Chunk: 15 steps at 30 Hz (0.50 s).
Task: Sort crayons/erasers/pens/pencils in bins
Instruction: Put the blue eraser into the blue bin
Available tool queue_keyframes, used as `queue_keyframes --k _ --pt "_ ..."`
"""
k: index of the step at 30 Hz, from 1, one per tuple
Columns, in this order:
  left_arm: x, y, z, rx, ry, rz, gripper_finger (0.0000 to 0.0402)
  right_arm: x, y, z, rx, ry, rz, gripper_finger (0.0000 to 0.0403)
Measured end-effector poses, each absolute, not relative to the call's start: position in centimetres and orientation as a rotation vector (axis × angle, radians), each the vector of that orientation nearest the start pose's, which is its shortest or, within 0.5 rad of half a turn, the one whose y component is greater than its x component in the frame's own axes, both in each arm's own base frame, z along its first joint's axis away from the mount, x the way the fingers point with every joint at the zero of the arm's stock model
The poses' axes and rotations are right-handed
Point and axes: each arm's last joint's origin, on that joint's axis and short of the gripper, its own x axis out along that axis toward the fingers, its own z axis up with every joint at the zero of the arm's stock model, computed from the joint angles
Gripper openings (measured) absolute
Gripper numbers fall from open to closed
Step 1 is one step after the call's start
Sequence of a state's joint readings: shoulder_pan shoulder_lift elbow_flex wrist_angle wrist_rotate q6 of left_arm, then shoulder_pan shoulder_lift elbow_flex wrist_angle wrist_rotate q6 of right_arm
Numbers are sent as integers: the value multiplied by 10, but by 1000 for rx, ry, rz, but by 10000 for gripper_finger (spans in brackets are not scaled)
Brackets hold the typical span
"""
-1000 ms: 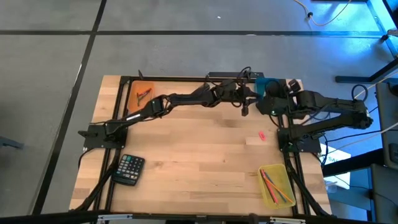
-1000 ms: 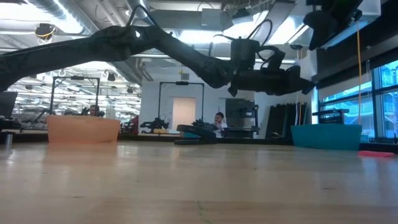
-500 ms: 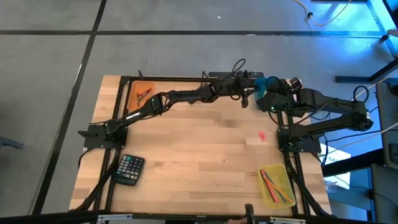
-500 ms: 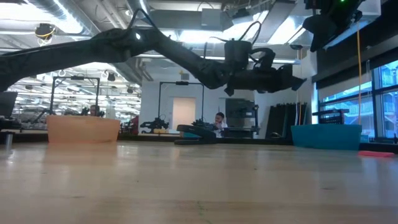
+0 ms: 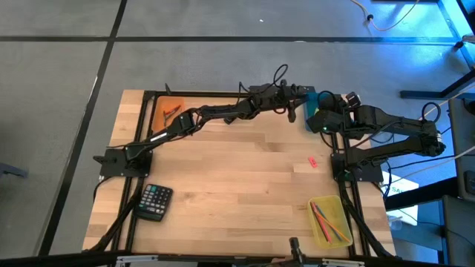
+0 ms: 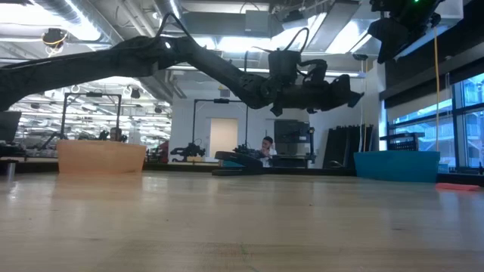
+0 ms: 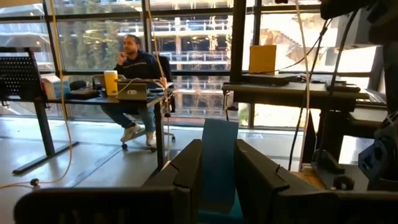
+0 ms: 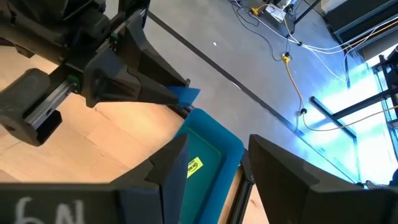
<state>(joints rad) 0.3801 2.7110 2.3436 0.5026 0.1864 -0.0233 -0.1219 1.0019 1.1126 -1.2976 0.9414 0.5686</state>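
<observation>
The left gripper's fingers (image 7: 186,177) are clamped on a blue eraser (image 7: 217,158), which stands flat between them in the left wrist view; in the right wrist view the same blue eraser (image 8: 181,94) pokes from the tips at upper centre, just above the far corner of the teal bin (image 8: 208,140). A yellow eraser (image 8: 193,165) lies inside that bin. Seen from above, the left gripper (image 5: 295,110) hangs at the upper middle of the frame, just left of the teal bin (image 5: 319,96), its arm reaching across from the left edge of the bench (image 5: 237,185). The right gripper (image 5: 318,122) sits just right of it, its fingers (image 8: 168,171) apart and holding nothing. A pink eraser (image 5: 312,161) lies on the bench at centre right, well apart from both. The orange bin (image 5: 169,111), upper left, holds crayons (image 5: 171,112). The yellow bin (image 5: 330,220), lower right, holds long thin sticks (image 5: 327,219). A calculator (image 5: 154,202) sits lower left.
</observation>
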Motion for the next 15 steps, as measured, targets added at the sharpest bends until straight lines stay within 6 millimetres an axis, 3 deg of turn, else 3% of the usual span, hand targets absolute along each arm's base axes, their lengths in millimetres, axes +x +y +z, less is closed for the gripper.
queue_keyframes --k 15 --pt "568 211 192 10 -103 169 71 143 -41 334 -43 835 -1182 171"
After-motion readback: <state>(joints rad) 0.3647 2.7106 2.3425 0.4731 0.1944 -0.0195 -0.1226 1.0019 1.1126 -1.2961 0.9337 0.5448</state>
